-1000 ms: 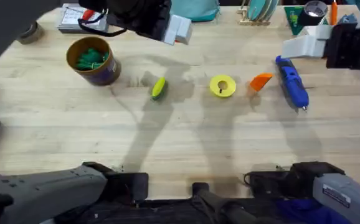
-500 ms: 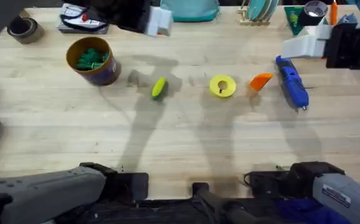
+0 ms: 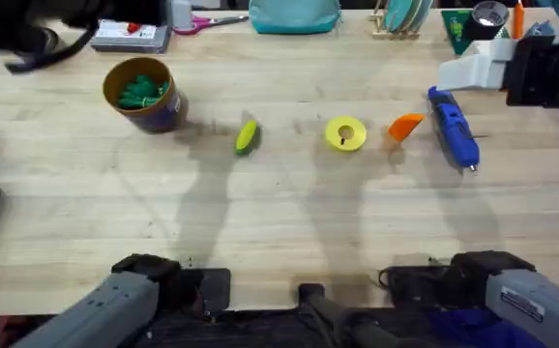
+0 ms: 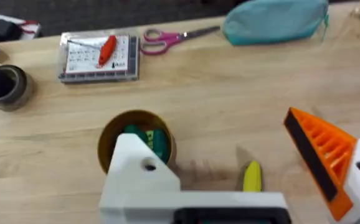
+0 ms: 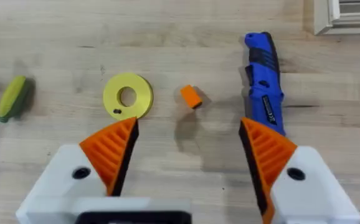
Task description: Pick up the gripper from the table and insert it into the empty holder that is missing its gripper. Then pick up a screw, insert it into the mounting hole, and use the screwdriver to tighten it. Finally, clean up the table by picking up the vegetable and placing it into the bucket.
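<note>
Fingers (image 5: 111,152) of the right hand (image 5: 189,149) spread wide above the gripper (image 5: 191,96), screwdriver (image 5: 265,84) just beside; left hand (image 4: 242,180) open and empty.

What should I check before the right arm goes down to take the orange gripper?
1. Gripper lies free on the table, touching nothing: ok.
2. Right fingers open and empty: ok.
3. Screwdriver and disc lie apart from the gripper, on either side of it: ok.
4. Holder empty, its hole visible: ok.
5. A screw ready for later: cannot tell; a small dark spot sits on the disc.
</note>
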Controlling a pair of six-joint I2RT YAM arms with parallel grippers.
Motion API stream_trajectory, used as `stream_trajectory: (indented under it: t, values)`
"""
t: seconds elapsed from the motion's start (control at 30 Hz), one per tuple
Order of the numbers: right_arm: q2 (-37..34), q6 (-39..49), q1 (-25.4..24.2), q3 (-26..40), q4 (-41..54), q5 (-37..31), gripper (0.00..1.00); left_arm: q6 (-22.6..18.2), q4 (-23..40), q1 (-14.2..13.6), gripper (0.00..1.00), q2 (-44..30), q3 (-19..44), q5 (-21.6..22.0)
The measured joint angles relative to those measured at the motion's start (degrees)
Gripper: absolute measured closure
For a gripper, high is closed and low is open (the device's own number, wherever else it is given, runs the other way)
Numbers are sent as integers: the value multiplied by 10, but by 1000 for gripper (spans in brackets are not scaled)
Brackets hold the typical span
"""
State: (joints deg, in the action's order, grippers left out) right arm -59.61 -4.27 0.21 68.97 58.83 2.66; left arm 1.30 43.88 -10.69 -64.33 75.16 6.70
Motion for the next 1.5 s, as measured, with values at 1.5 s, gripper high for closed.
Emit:
stream_trajectory:
  t: [1.5]
  values:
    - [0, 0, 0, 0, 0, 0, 4, -3, -628, 103, 15, 473, -686, -211]
